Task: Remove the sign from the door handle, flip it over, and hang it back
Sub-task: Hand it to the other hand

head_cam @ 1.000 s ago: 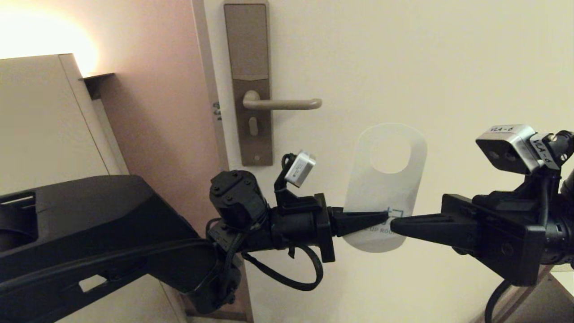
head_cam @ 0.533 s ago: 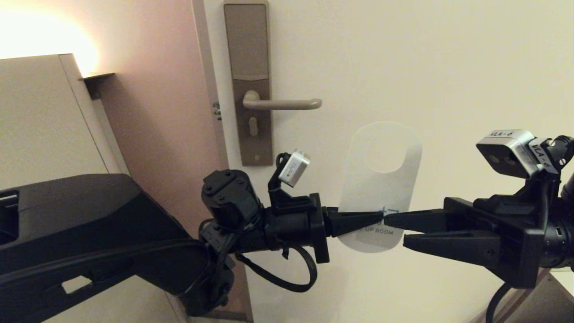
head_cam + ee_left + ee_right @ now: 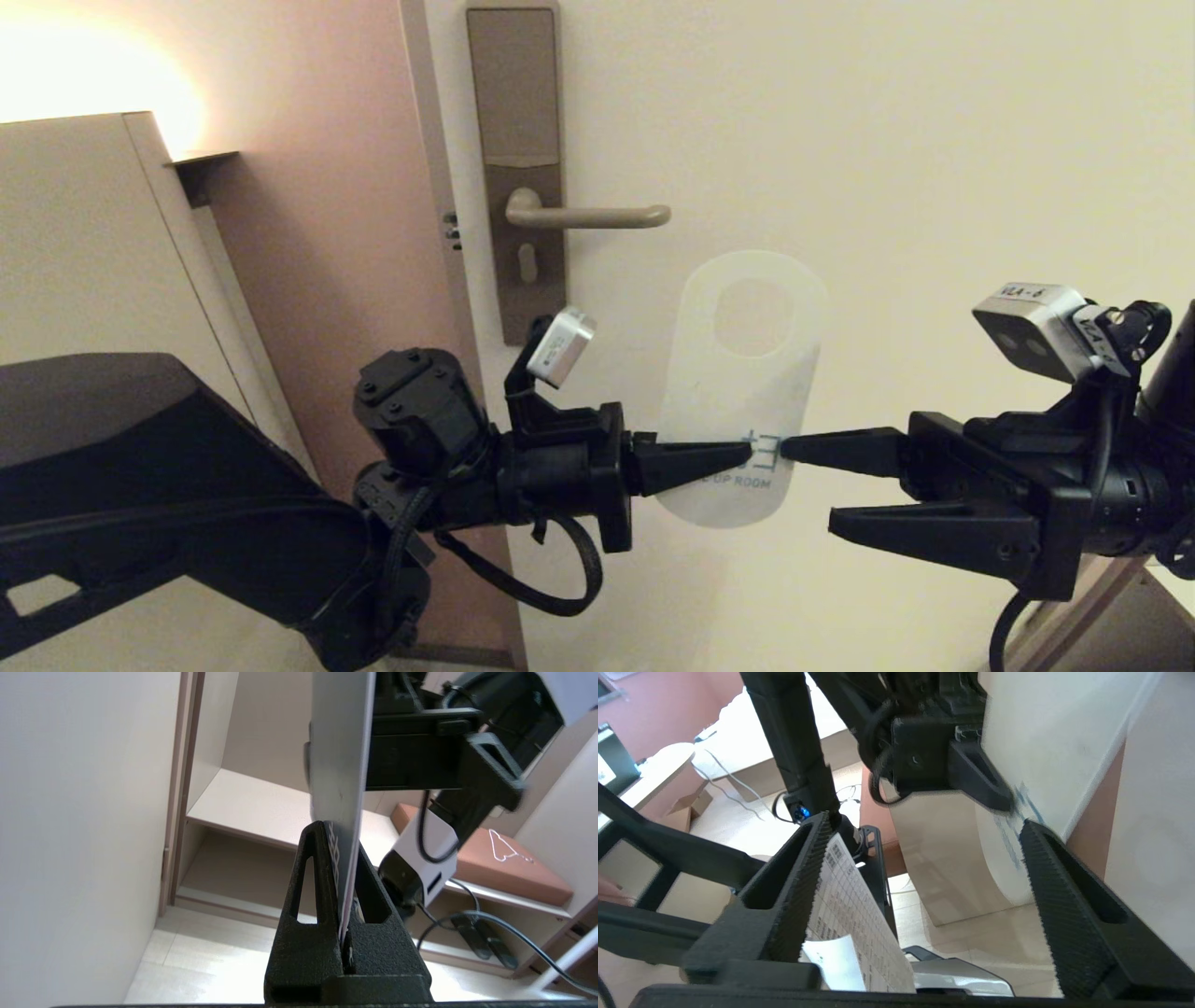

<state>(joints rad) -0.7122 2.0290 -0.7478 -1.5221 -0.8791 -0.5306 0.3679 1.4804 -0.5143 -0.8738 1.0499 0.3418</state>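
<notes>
- Gripping the sign (image 3: pixel 738 401) by its lower part, the left claw (image 3: pixel 742 455) reaches in level from the left, its fingers clamped tight on the card; the left wrist view shows the card's edge pinched between the two fingers (image 3: pixel 343 891).
- Facing it from the right, the right claw (image 3: pixel 808 485) stands open: the upper finger's tip lies close beside the sign's printed lower part, the lower finger hangs apart below, and neither holds the card.
- The sign is upright in the air in front of the door (image 3: pixel 934 140), white side towards the head camera, oval hole uppermost, the words "UP ROOM" legible near its bottom.
- The door handle (image 3: pixel 588 217) juts out level from its brown lock plate (image 3: pixel 515 112), above and left of the sign, bare and well apart from it.
</notes>
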